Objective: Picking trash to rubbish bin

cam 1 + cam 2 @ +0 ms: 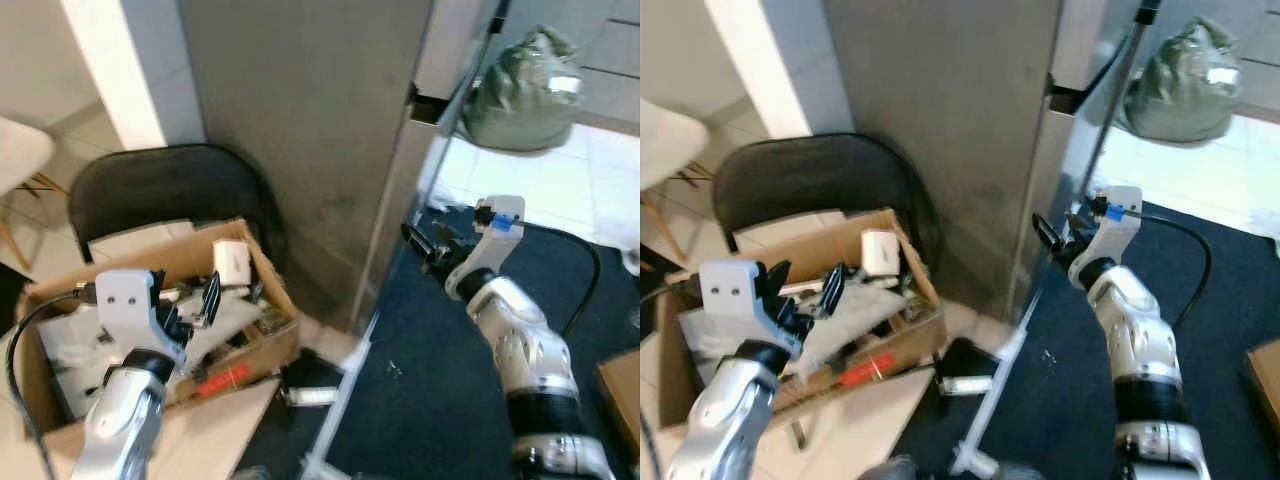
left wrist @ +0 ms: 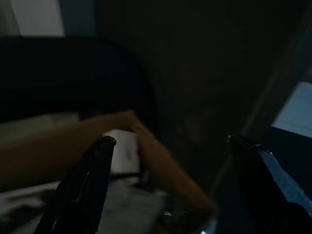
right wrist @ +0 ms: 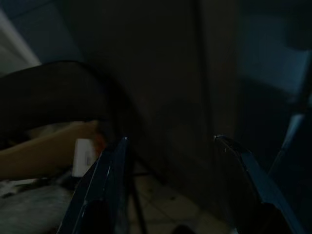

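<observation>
Open brown cardboard box (image 1: 275,285) — on the seat of a black round-backed chair (image 1: 165,185), beside a grey metal cabinet (image 1: 300,130); holds paper scraps, a white rectangular carton (image 1: 231,262) upright at its far rim, and a red item (image 1: 222,378).
Left gripper (image 1: 190,305) — above the box, fingers parted, empty.
Right gripper (image 1: 1058,238) — raised by the cabinet's edge over dark blue carpet (image 1: 450,400), fingers spread, empty.
Green-grey tied rubbish bag (image 1: 522,92) — on pale tiles, well apart.
</observation>
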Robot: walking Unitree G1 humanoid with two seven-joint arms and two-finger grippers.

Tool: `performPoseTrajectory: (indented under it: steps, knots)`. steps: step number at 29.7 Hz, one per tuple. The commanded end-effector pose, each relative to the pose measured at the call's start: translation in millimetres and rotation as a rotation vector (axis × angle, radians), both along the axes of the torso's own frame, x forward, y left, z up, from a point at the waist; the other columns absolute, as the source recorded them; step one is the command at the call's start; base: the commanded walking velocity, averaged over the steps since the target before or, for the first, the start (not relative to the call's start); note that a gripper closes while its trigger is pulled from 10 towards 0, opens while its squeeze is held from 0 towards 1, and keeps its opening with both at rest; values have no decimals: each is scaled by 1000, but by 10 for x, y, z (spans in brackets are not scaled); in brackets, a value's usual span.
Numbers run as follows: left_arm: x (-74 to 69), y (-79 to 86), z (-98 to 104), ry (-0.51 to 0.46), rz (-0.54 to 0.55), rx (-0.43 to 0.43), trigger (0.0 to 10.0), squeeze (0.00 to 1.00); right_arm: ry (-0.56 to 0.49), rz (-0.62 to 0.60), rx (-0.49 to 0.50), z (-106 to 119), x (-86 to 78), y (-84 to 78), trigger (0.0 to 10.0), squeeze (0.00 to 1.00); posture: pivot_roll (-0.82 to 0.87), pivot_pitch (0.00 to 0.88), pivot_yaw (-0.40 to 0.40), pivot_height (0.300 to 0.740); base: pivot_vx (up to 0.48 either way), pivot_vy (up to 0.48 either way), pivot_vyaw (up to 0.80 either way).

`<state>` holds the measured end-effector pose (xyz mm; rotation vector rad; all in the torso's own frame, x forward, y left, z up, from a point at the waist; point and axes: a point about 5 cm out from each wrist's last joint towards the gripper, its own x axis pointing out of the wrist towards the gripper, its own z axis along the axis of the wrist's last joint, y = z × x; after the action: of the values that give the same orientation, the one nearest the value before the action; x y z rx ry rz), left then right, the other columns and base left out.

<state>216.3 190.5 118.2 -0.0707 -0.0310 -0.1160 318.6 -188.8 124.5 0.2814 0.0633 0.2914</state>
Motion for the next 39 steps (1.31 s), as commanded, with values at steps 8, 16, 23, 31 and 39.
performPoseTrajectory:
  steps: [8,16,23,31,39]
  knots:
    - [-3,-3,1,-2,-5,-31,10000,0,-33,-83,11,39,15,-120,10000,0,-34,0,-33,740,0,0,0]
    - [-12,-5,3,-5,-8,-40,10000,0,-50,-75,-39,44,-39,-90,10000,0,-44,0,-30,740,0,0,0]
    - [-19,-3,14,-9,-14,-56,10000,0,6,-76,-29,-6,-7,-80,10000,0,-55,0,-26,740,0,0,-229]
    - [-23,-6,20,-14,-17,-69,10000,0,10,-89,2,-7,27,-108,10000,0,-54,0,-30,740,0,0,-800]
    - [-32,-5,25,-15,-24,-88,10000,0,9,-97,17,5,31,-115,10000,0,-53,0,-33,740,0,0,-800]
